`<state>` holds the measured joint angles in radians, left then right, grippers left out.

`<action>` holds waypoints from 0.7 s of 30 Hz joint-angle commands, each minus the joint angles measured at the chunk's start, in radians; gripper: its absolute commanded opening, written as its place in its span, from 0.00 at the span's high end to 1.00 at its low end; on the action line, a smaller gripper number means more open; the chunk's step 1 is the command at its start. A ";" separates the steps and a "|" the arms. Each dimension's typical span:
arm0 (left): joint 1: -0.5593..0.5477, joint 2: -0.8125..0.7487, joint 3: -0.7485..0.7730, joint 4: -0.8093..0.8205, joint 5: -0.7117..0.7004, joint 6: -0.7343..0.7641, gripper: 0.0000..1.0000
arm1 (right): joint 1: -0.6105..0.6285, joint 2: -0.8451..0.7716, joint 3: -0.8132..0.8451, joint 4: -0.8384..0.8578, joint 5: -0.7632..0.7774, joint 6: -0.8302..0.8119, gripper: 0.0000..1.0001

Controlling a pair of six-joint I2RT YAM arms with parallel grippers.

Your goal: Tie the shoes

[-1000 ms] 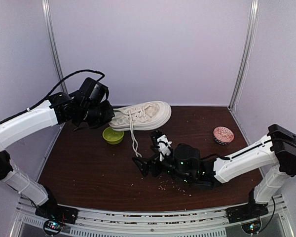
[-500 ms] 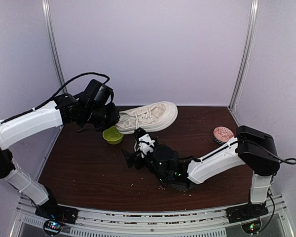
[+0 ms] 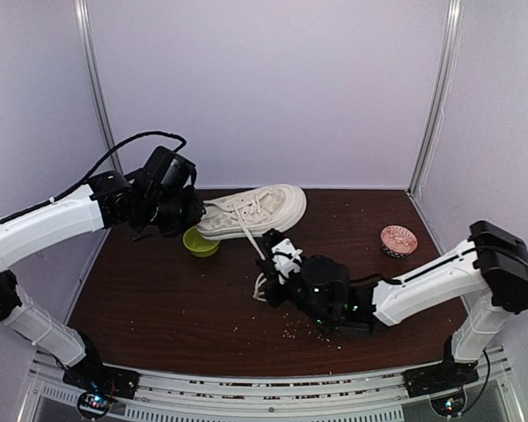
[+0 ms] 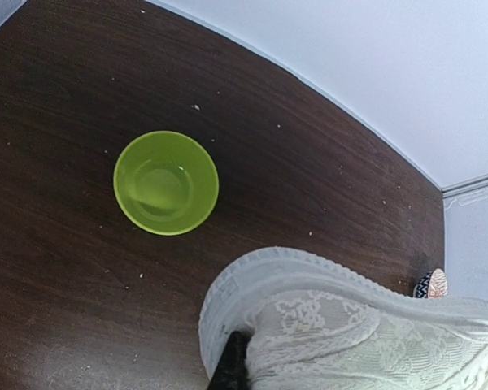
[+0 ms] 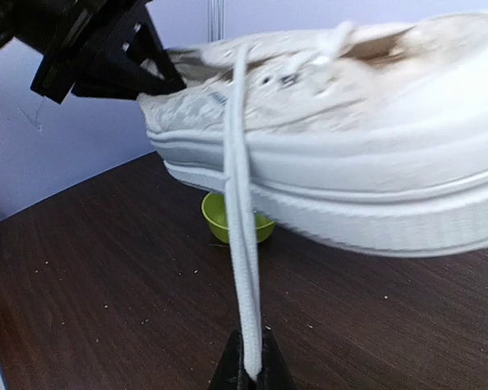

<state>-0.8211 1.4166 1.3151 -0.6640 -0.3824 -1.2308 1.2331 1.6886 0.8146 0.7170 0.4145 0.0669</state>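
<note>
Sneaker (image 3: 255, 209) at back of table (image 3: 158, 299), toe toward the right. Its heel end is raised over the green bowl (image 4: 166, 183); can't tell if the toe touches down.

Handling, as judged:
- Sneaker is light and the lacy upper is soft, but the thick sole is stiff. The heel rim is the sound hold.
- Lace (image 5: 242, 268) is flat, limp and slick. Take it near the free end and keep it taut, or it will slip.

Left arm reaches in high from the left. The left gripper (image 3: 192, 211) appears clamped on the heel (one dark finger shows against it in the wrist view).

Right arm stretches across the middle, wrist turned toward the shoe. The right gripper (image 5: 246, 370) has its tips pressed together on the lace, which runs straight up to the eyelets.
</note>
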 commanded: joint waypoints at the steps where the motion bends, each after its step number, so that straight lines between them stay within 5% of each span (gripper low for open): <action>1: -0.003 -0.060 -0.046 0.067 -0.088 -0.077 1.00 | 0.003 -0.237 -0.099 -0.207 -0.009 0.114 1.00; 9: -0.073 0.052 -0.136 0.123 -0.001 -0.199 1.00 | -0.085 -0.341 0.049 -0.720 -0.042 0.327 1.00; 17: -0.193 0.142 -0.181 0.222 0.117 -0.273 0.91 | -0.222 -0.207 0.084 -0.792 -0.161 0.402 1.00; 18: -0.197 0.151 -0.194 0.251 0.154 -0.271 0.83 | -0.232 -0.192 0.088 -0.796 -0.179 0.403 1.00; 21: -0.211 0.169 -0.205 0.286 0.235 -0.235 0.40 | -0.247 -0.184 0.084 -0.802 -0.200 0.402 1.00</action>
<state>-1.0149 1.5787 1.1156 -0.5388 -0.2722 -1.4624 1.0054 1.4948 0.8822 -0.0292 0.2710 0.4355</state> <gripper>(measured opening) 0.356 0.024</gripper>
